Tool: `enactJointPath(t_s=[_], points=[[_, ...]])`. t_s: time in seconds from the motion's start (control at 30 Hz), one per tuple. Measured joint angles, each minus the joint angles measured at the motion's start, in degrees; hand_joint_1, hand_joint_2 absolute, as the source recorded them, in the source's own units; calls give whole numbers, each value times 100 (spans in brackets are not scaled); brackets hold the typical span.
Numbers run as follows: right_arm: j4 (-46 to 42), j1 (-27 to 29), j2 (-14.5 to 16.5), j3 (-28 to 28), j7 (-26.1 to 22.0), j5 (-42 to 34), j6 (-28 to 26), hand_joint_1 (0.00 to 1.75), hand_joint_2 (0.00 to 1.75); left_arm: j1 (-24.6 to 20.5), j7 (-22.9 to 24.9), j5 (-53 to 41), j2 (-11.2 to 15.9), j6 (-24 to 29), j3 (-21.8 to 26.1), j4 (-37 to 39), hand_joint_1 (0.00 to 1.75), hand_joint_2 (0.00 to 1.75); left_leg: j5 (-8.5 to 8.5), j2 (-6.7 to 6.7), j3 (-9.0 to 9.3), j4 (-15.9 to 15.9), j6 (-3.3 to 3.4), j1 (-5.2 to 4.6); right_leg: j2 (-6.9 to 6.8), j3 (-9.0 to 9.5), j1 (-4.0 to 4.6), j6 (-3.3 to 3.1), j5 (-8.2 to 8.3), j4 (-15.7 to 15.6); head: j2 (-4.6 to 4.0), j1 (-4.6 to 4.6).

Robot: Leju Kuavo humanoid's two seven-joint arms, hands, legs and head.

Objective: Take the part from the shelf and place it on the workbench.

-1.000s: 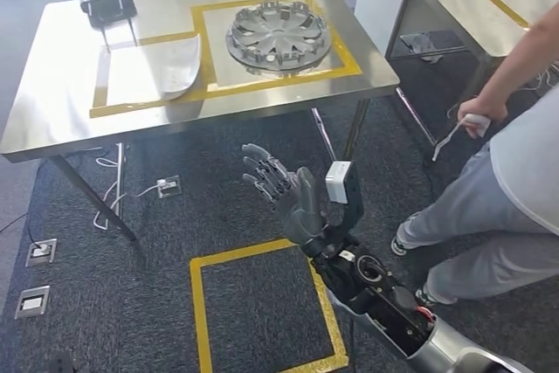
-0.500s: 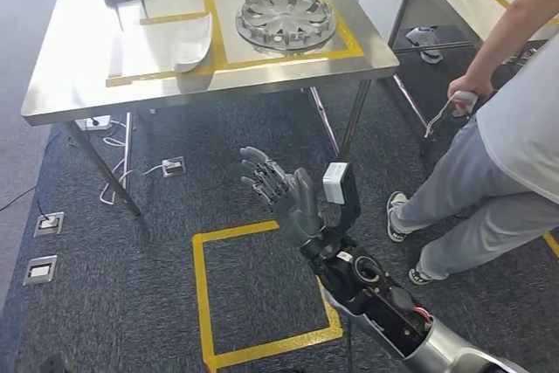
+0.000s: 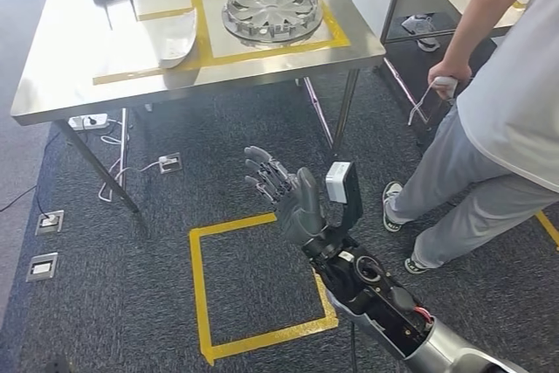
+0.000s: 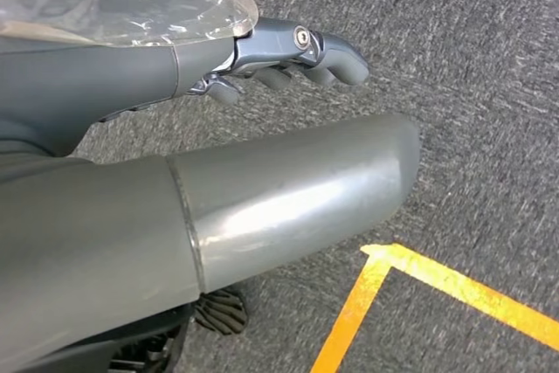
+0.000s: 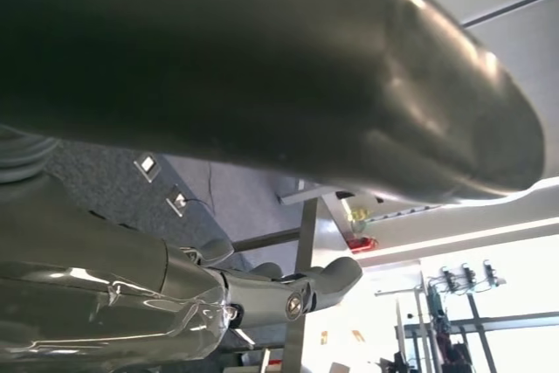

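Right hand (image 3: 290, 198) raised palm-up over the carpet (image 3: 132, 303), fingers spread and empty; left hand (image 4: 197, 181) likewise holds nothing, fingers extended.

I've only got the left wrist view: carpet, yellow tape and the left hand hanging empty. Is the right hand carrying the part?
Observer: No. The right hand is raised palm up, fingers spread, holding nothing.
Operator: Is a workbench in front?
Observer: A steel table stands ahead; a round silver wheel cover lies on it inside a yellow tape frame.
Operator: Anyone nearby?
Observer: A person stands to the right, holding a white-handled tool.
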Motion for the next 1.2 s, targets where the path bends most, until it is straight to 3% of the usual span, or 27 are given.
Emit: enactJointPath(t_s=[0.07, 0.1, 0.13, 0.17, 0.23, 0.3, 0.43, 0.5, 0.57, 0.6, 0.63, 0.67, 0.77, 0.83, 0.9, 0.97, 1.0, 1.1, 1.13, 1.17, 1.2], points=[[10, -4, 5, -5, 0, 0, -9, 0, 0, 11, 0, 0, 1, 0, 0, 0, 0, 0, -393, -3, -391, 818, -14, 1, -6, -52, 19, -43, 29, 1, 0, -33], [16, 0, 6, -6, 0, 0, -12, 0, 0, 22, 0, 0, 2, 0, 0, 0, 0, 0, -485, -3, -534, 1119, -18, 1, -7, -75, 30, -53, 43, 4, 0, -38], [21, 4, 6, -8, -1, 1, -16, 0, 0, 31, 0, 0, 2, 0, 0, 0, 0, 0, -465, -3, -578, 1214, -18, 2, -7, -94, 38, -56, 55, 7, 0, -42], [25, 6, 6, -10, -4, 3, -21, 0, 0, 34, 1, -1, 2, 0, 0, 0, 0, 0, -340, -3, -505, 1076, -10, 2, -5, -107, 42, -54, 66, 13, 0, -44], [28, 7, 7, -16, -24, 21, -35, 0, 0, 27, 2, -3, 9, 0, 0, 0, 0, 0, 50, -2, -89, 284, 28, 1, -2, -121, 50, -39, 77, 36, 0, -50], [29, 9, 8, -24, -51, 50, -57, 0, 0, 13, 2, -2, 20, 1, 0, 0, 0, 0, 270, -3, 228, -367, 79, -15, 1, -150, 76, -1, 79, 80, 0, -50], [29, 24, 8, -42, -85, 93, -87, 0, 0, 21, 3, 19, 27, 2, 0, 0, 0, 0, 348, -1, 244, -515, 191, -17, 5, -220, 79, 116, 73, 136, 0, -37], [29, 30, 8, -72, -103, 113, -97, 0, 0, 22, 3, 40, 26, 1, 0, 0, 0, 0, 393, 10, 232, -542, 249, 12, 14, -381, 58, 186, -203, 513, 0, 9], [29, 57, 8, -111, -122, 142, -111, 0, 0, 32, 1, 60, 28, -5, 0, 0, 0, 0, 412, 13, 209, -540, 268, 17, 16, -678, 21, 256, -639, 1309, 0, 56], [29, 81, 8, -128, -133, 164, -121, 0, 0, 43, 1, 66, 29, -12, 0, 0, 0, 0, 418, 14, 199, -539, 269, 19, 16, -800, 3, 280, -777, 1657, 0, 61], [29, 106, 8, -142, -144, 192, -128, 0, 0, 55, 0, 71, 30, -18, 0, 0, 0, 0, 422, 13, 193, -537, 268, 22, 15, -841, -12, 297, -809, 1827, 0, 62], [28, 126, 7, -154, -155, 222, -137, 0, 0, 66, -1, 75, 31, -25, 0, 0, 0, 0, 425, 12, 192, -535, 264, 27, 14, -776, -25, 306, -729, 1764, 0, 67], [20, 146, 7, -197, -171, 287, -151, 0, 0, 80, -5, 81, 31, -26, 0, 1, 0, 0, 424, 7, 200, -527, 220, 29, 13, -197, -32, 285, -210, 654, 0, 91], [11, 150, 8, -214, -174, 301, -151, 0, 0, 79, -8, 81, 32, -26, 1, 1, 0, 0, 437, 7, 164, -515, 150, 12, 17, 31, -12, 242, -125, 182, 0, 92], [9, 168, 7, -221, -177, 304, -152, 0, 0, 79, -9, 81, 34, -26, 1, 0, 0, 0, 464, 15, 127, -516, 74, 4, 27, 60, -8, 186, -148, 106, 0, 67], [3, 180, 7, -233, -179, 308, -156, 0, 0, 78, -9, 81, 34, -26, 1, 0, 0, 0, 371, 15, 70, -395, 15, 14, 29, 53, -25, 114, -109, 72, 0, 33], [-3, 181, 8, -241, -178, 313, -163, 0, 0, 76, -9, 81, 34, -26, 2, 0, 0, 0, 231, 13, -29, -177, -4, 19, 27, 50, -32, 74, -88, 54, 0, 13], [-15, 200, 8, -252, -168, 331, -200, 0, 0, 97, -9, 98, 40, -26, 2, 0, 0, 0, -310, 6, -588, 992, -30, 24, 30, -2, -2, 5, -55, 48, 0, -35], [-16, 215, 8, -256, -163, 336, -211, 0, 0, 112, -9, 109, 44, -26, 2, 0, 0, 0, -363, 5, -707, 1234, -30, 24, 39, -16, 7, -5, -46, 48, 0, -37], [-20, 233, 8, -259, -160, 340, -219, 0, 0, 124, -9, 124, 46, -26, 2, 0, 0, 0, -302, 5, -710, 1245, -24, 24, 51, -25, 12, -8, -40, 50, 0, -38], [-26, 249, 8, -263, -156, 343, -224, 0, 0, 130, -9, 140, 49, -26, 2, 0, 0, 0, -143, 3, -591, 1017, -11, 24, 65, -28, 14, -7, -35, 53, 0, -39]])
